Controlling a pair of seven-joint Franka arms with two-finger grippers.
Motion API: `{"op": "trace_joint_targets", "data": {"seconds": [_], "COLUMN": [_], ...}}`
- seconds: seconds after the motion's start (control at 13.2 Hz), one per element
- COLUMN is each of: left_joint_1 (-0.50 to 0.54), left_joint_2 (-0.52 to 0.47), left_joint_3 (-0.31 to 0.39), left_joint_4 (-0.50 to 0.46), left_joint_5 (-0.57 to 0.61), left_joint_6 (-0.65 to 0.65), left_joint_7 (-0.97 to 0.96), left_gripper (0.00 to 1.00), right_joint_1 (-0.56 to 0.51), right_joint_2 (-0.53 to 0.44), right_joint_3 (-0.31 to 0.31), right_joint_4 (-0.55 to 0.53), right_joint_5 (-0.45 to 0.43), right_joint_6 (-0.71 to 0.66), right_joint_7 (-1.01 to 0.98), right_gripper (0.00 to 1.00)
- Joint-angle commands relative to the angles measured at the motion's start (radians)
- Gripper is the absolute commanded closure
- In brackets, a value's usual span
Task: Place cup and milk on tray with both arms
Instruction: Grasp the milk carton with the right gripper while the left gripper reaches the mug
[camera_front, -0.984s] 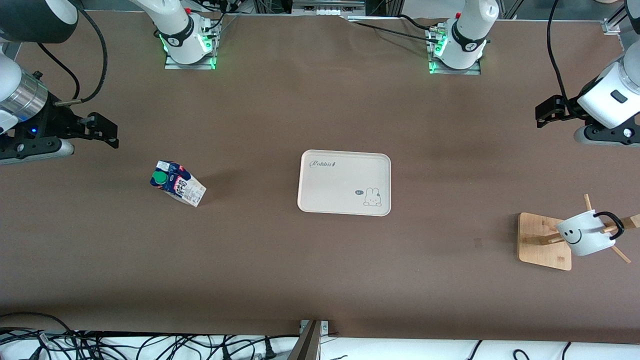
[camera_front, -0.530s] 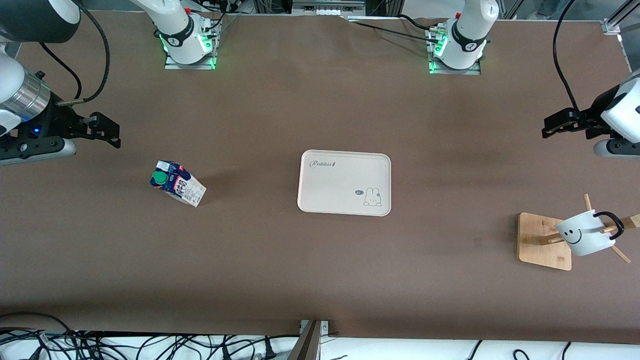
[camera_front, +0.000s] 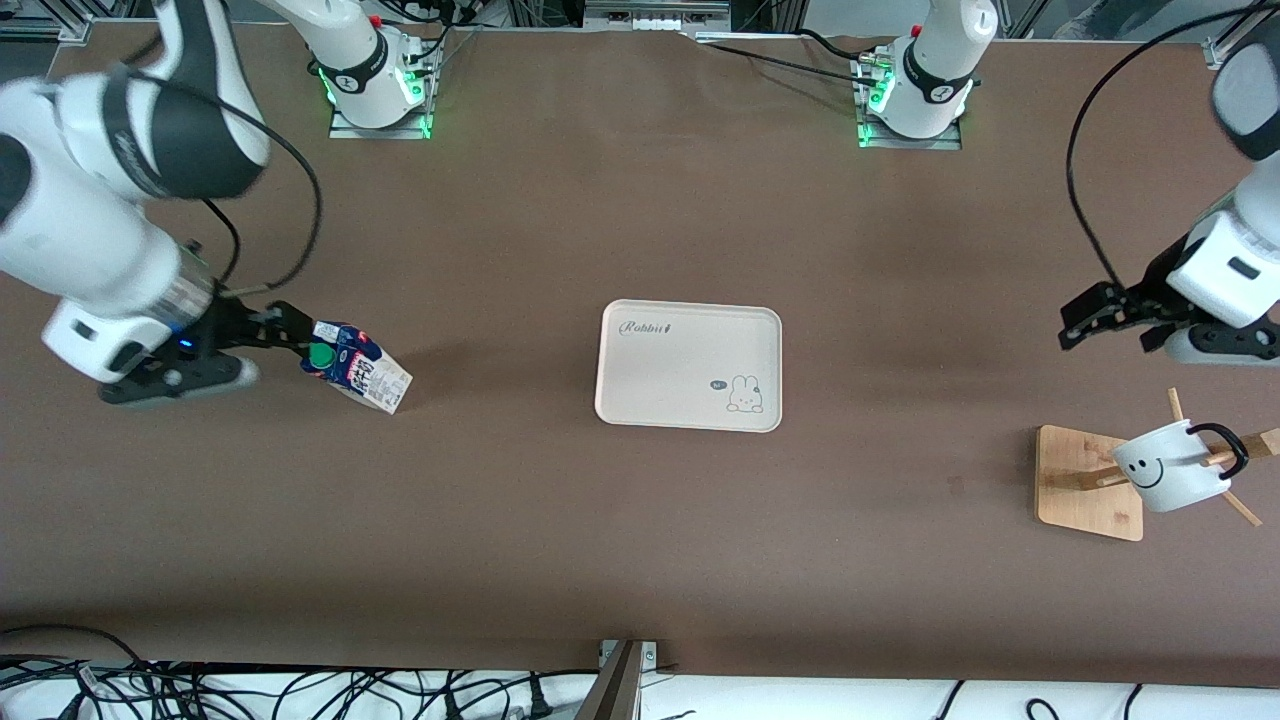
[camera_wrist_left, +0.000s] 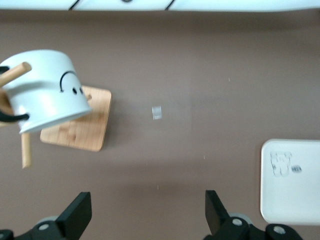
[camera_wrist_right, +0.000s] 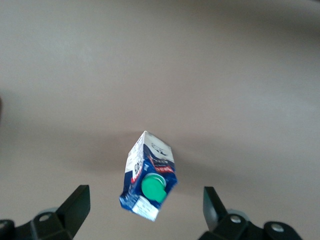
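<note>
Worktop (camera_front: 560, 530): brown surface, arm bases along the edge farthest from the front camera, loose cables past the edge nearest that camera.

Tray (camera_front: 660, 375): cream, rounded corners, lies flat near the middle of the worktop, about midway between the two end edges. "Rabbit" lettering sits at one corner, bunny drawing at the diagonal corner. Nothing rests on it. One end also shows in the left wrist view (camera_wrist_left: 292, 182).

Milk (camera_front: 357, 367): stands on the worktop toward the right arm's end, well apart from the tray. Green cap (camera_front: 320, 355) faces up toward the front camera; the carton looks tilted in that view. Right wrist view shows it from above with the cap up (camera_wrist_right: 149, 184).

Right end effector (camera_front: 287, 331): high over the worktop, above the milk's capped top. Fingers spread wide, shown in the right wrist view with the milk between and ahead of them (camera_wrist_right: 145, 207). Contact with the carton: none; nothing is pinched.

Cup (camera_front: 1170, 465): white, smiley face outward, black handle, hangs on a peg of the wooden rack (camera_front: 1088, 482) near the left arm's end of the worktop. Also seen in the left wrist view (camera_wrist_left: 42, 90), with the rack's square base under it (camera_wrist_left: 82, 127).

Left end effector (camera_front: 1092, 322): in the air over bare worktop at the left arm's end, near the rack, apart from the cup. Fingers spread wide, holding nothing (camera_wrist_left: 147, 215).
</note>
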Motion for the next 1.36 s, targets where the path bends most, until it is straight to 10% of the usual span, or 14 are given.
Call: {"op": "trace_joint_targets", "data": {"seconds": [0.0,1.29], "left_joint_1": [0.003,0.043], "left_joint_2": [-0.152,0.013], "left_joint_3": [-0.008,-0.008], "left_joint_4": [-0.291,-0.68], "left_joint_5": [-0.016,-0.015], "left_joint_6": [0.291,1.26], "left_joint_7": [-0.004,0.011], "left_gripper": [0.0,0.0], "right_joint_1": [0.003,-0.06], "right_joint_2": [0.107,0.119], "right_joint_3": [0.006,0.011], "right_joint_4": [0.021,-0.068], "right_joint_5": [0.035,0.098], "right_joint_6": [0.031,-0.007], "right_joint_7": [0.001,0.28], "right_gripper": [0.0,0.0]}}
